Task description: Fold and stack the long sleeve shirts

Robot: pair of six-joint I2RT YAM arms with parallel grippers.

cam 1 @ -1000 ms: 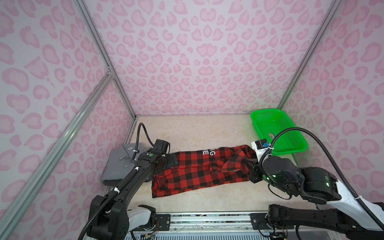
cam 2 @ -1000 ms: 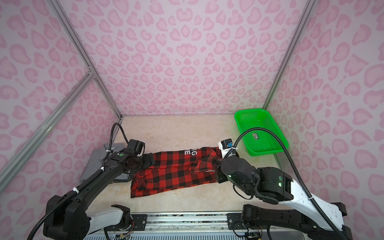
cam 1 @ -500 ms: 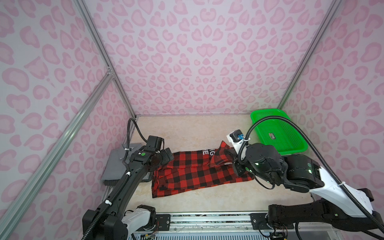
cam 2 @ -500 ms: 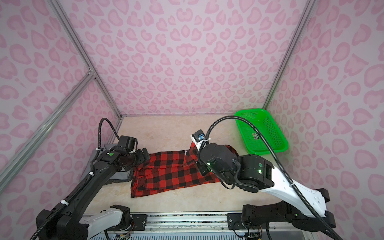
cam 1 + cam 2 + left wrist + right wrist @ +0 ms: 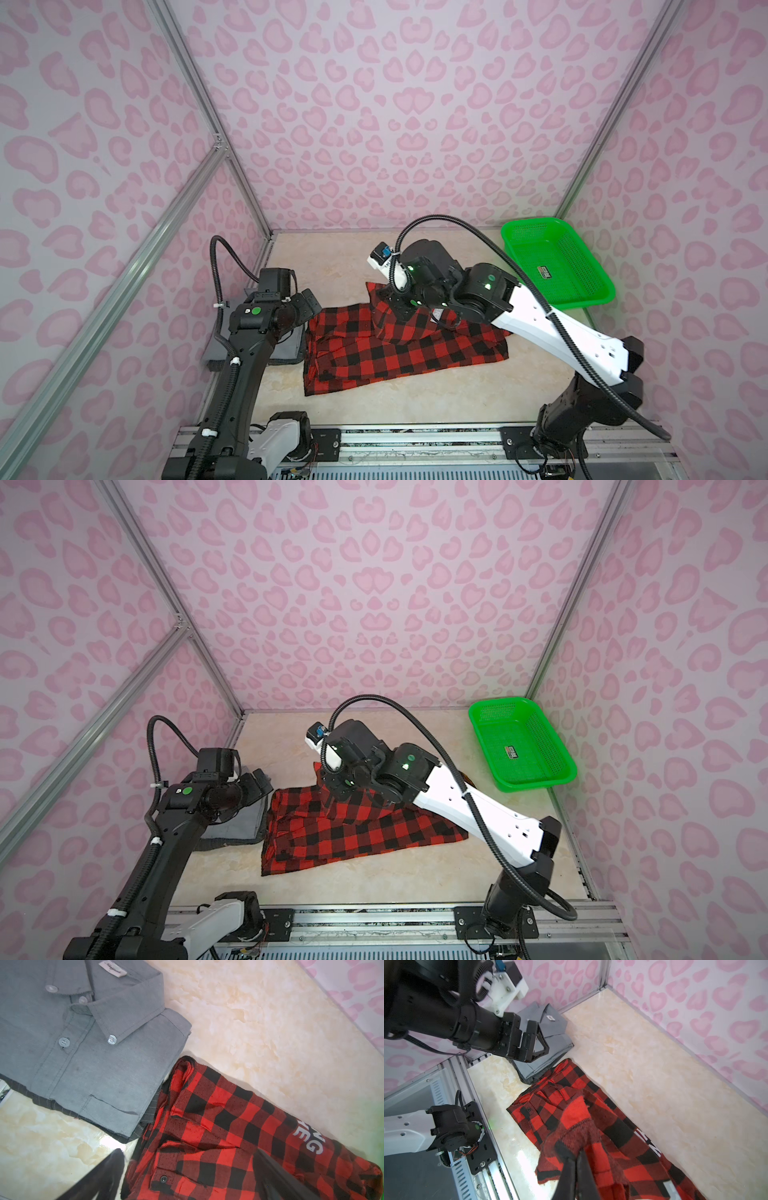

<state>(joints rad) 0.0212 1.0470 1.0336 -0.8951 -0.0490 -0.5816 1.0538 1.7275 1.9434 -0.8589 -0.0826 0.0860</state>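
**Right wrist view: a loose part of the checked shirt lifted for a fold**

The right gripper is closed tight on a bunch of the red-and-black checked shirt and holds that loose part raised above the garment's middle. The rest of the shirt lies flat across the middle of the counter, with its buttoned end toward the left edge. The step in hand appears to be the folding of the loose part over the shirt's body.

The left gripper has its jaws spread wide and holds nothing. It hovers over the place where the checked shirt meets the grey shirt. The grey shirt is already folded, collar up, at the left edge of the counter, just beside the checked one.

The next move probably calls for laying the lifted part down toward the buttoned end. The cloth should be let go only once it rests flat. The folded bundle then has to go onto the grey shirt.

Count:
- Two shirts: one checked, one grey.
- Two grippers.
- One green basket, in the far right corner, holding no shirt.
- One dark pin-striped layer, under the grey shirt. Whether it is a separate garment cannot be told.
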